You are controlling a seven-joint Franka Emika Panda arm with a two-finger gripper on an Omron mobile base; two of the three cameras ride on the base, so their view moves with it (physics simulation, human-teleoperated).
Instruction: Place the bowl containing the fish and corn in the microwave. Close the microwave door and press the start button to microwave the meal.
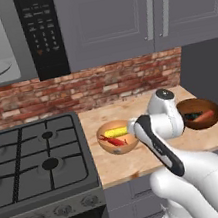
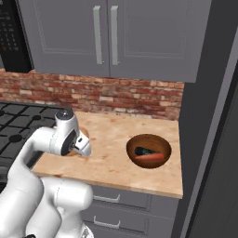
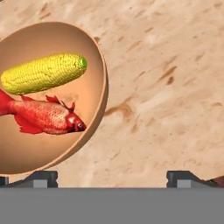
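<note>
Arm [image 1: 194, 177]: glossy white shell throughout, built from rounded, bulbous segments with smooth surfaces. A dark grey to black band [image 1: 161, 150] runs lengthwise along one forearm segment, edged cleanly against the white. Joint cap [image 1: 164, 93] at the upper end is round, dark grey, with a small lighter mark at its centre; the same cap [image 2: 64, 114] shows from the other side. Joint seams appear as thin dark lines between segments. Fingers [image 3: 43, 178]: two small dark grey blocks with squared tips. No cables, screws or lettering can be made out.

Wooden counter [image 1: 140, 161] carries the bowl [image 1: 117, 137] and seemingly a darker bowl [image 1: 199, 113].
</note>
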